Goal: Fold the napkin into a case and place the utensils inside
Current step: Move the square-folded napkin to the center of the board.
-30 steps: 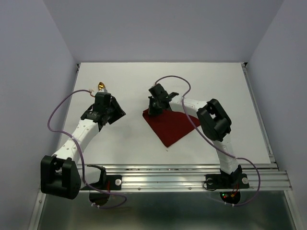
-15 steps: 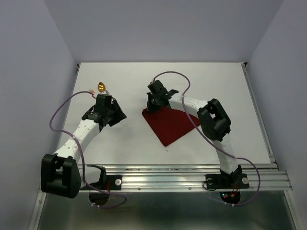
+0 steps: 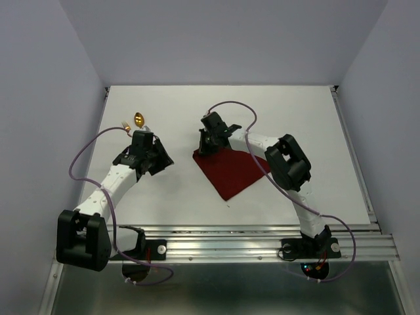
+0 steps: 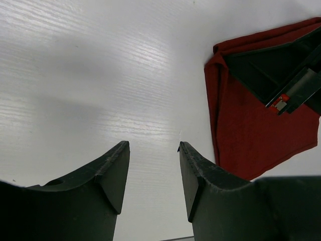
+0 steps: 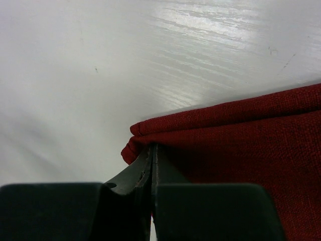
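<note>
Loosely doubled maroon napkin (image 3: 233, 174), corner pinched by right gripper (image 5: 152, 150) (left gripper (image 4: 153, 146) spread, empty).

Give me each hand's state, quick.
Left hand: open, empty.
Right hand: shut on the napkin at its folded corner.

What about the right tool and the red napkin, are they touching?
Touching. The right wrist view shows the right tool shut on the folded corner of the napkin, with no gap.
</note>
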You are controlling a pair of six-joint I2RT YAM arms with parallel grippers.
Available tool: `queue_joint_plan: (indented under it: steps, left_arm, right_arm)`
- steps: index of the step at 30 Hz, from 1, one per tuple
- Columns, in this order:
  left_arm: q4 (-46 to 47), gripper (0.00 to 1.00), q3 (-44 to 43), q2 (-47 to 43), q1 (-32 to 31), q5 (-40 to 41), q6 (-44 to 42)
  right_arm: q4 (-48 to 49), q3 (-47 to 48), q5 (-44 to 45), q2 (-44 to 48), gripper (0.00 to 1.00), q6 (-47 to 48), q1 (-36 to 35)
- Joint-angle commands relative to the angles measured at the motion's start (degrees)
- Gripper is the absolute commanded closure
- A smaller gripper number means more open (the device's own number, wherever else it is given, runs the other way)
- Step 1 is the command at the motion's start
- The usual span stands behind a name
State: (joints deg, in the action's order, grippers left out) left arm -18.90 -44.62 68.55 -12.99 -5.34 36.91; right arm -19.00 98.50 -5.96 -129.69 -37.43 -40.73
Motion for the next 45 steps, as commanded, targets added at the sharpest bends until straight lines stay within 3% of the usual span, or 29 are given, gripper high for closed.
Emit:
queue_joint_plan:
  steps: [1, 9, 20, 27, 32, 38, 45]
  left_arm:
    - [0.5, 0.45, 1.1, -1.9, 0.2, -0.5, -0.1]
    - [1.5, 0.45, 2.4, -3.6, 0.2, -1.9, -0.2]
    - [-0.1, 0.45, 2.6, -5.7, 0.2, -1.8, -0.9]
    - [0.6, 0.45, 1.8, -6.4, 0.2, -7.1, -0.6]
    - [1.4, 0.45, 1.1, -6.0, 0.2, -7.2, -0.3]
    - [1.1, 0.45, 1.7, -5.8, 0.2, -7.5, -0.7]
    - [0.4, 0.45, 1.4, -4.7, 0.2, -8.2, -1.6]
  right_arm:
    - [-0.3, 0.8, 0.2, 1.2, 0.99, 0.8, -0.4]
    - [2.6, -1.1, -2.1, 8.8, 0.99, 0.4, -0.9]
    - [4.7, -6.2, -6.7, 2.4, 0.99, -1.9, -2.0]
    - [3.1, -3.5, -0.6, 9.1, 0.98, 2.0, -2.0]
    - [3.0, -3.8, 0.1, 13.2, 0.96, 3.2, 3.5]
    - [-2.0, -4.6, 1.0, 11.4, 0.96, 3.2, 14.2]
    - [-9.4, -2.3, 13.9, 7.4, 0.96, 6.8, 19.1]
